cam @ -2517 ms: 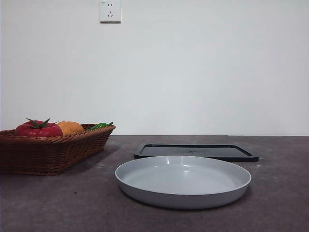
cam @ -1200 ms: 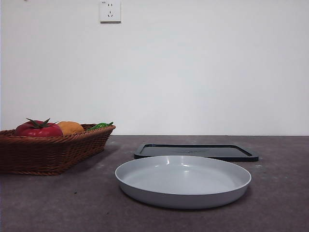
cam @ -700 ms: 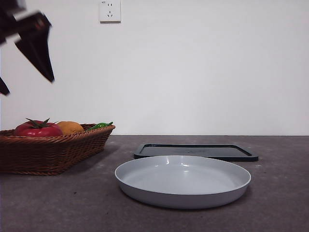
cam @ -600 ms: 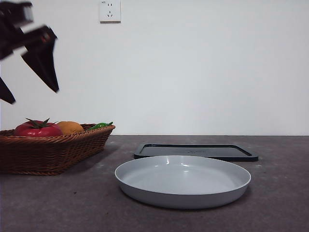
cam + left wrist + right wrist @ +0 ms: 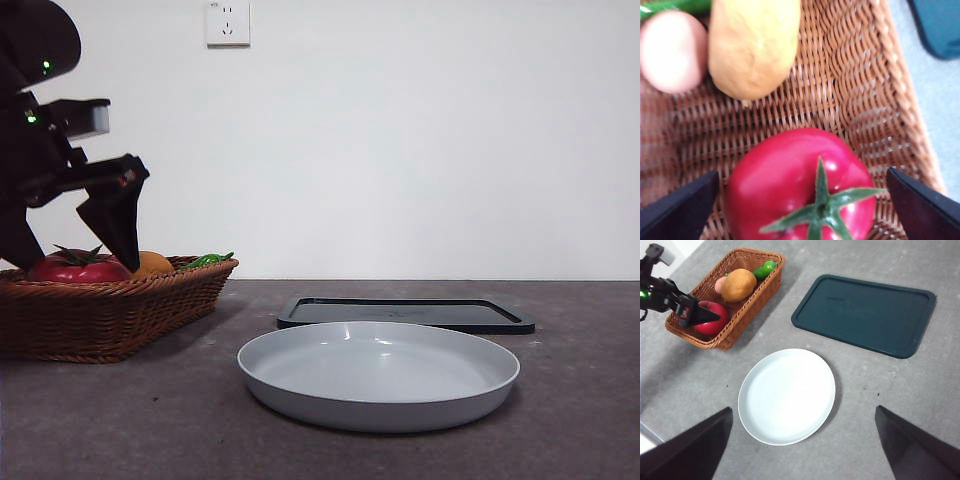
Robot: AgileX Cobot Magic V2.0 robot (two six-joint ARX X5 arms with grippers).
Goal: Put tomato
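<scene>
Tomato point(image 5: 799, 187) seated in wicker basket point(image 5: 865, 90), stem up, orange-brown fruit point(image 5: 752, 45) just beside. Left gripper point(image 5: 70, 240) held above it, jaws spread wide, straddling. Descent to be kept centred (fruit neighbour not to be nudged); closure best made at widest girth. Right gripper point(image 5: 800, 450) parked high, jaws apart.

Glossy red tomato point(image 5: 799, 185) with dark green stem; orange-brown fruit point(image 5: 752, 45); pale pink item point(image 5: 671, 50); brown woven wicker basket point(image 5: 747, 297); pale grey plate point(image 5: 786, 396); dark teal tray point(image 5: 865, 314); mottled grey counter point(image 5: 875, 385); black jaws.

Orange-brown fruit point(image 5: 752, 45) beside tomato point(image 5: 800, 185)
</scene>
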